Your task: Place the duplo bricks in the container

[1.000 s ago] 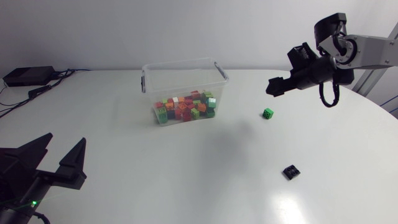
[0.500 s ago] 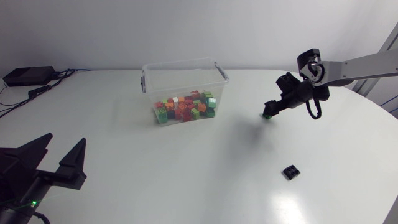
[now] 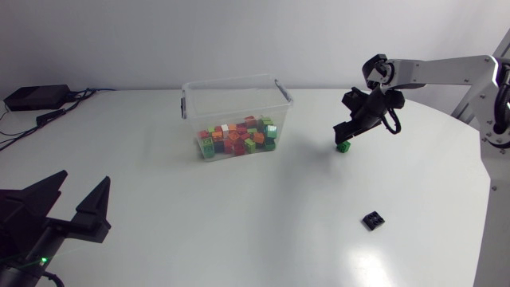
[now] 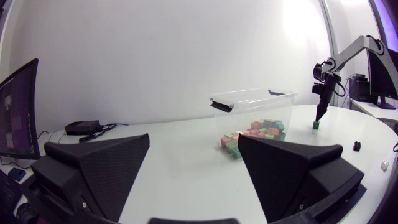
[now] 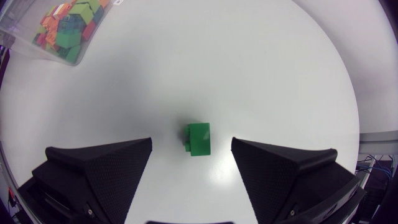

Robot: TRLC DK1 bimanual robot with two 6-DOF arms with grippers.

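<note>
One green brick (image 3: 343,147) lies on the table (image 3: 239,223) to the right of the container (image 3: 237,96), apart from it. My right claw (image 3: 342,138) hangs just above it, released, and the brick sits between the spread fingers with a gap on each side. Many coloured bricks (image 3: 237,137) cover the container's floor. Farther from the container, toward the table's near edge, lies a black brick (image 3: 373,219). My left claw (image 3: 82,182) rests well off to the container's front left, fingers apart.

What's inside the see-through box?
A pile of duplo bricks lies on the bottom of the clear container: green, orange, red and white. The ones underneath are hidden by those on top, so I cannot count them.
</note>
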